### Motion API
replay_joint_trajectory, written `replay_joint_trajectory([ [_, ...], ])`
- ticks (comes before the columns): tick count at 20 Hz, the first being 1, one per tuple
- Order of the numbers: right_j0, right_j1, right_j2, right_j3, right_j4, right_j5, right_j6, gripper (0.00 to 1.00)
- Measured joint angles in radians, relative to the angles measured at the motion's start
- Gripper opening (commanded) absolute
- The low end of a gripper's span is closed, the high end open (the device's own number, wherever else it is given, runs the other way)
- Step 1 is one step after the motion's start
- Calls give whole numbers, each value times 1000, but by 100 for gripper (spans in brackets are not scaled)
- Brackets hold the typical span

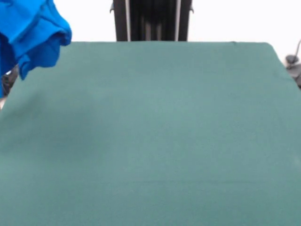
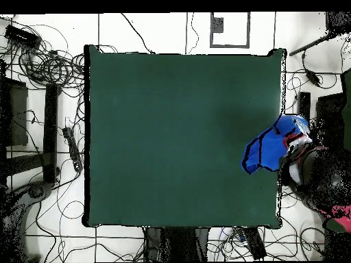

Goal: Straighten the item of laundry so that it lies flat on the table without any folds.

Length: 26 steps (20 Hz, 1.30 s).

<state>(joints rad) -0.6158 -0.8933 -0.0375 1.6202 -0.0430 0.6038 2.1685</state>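
1 bright blue T-shirt [image 1: 33, 33], bunched and held up by my claw at the tabletop [image 1: 150, 141] edge, not yet lying down. Soft, light, limp; likely best gripped at hem or shoulders. No claw visible in the front view.

Bright blue T-shirt [image 1: 33, 33], dark green table [image 1: 155, 141]
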Motion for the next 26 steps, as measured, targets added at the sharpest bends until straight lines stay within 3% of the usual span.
replay_joint_trajectory([
  [12, 41, 194, 34, -323, -1, 116, 0, 0],
  [26, 175, 279, 31, -498, 56, 242, 0, 0],
])
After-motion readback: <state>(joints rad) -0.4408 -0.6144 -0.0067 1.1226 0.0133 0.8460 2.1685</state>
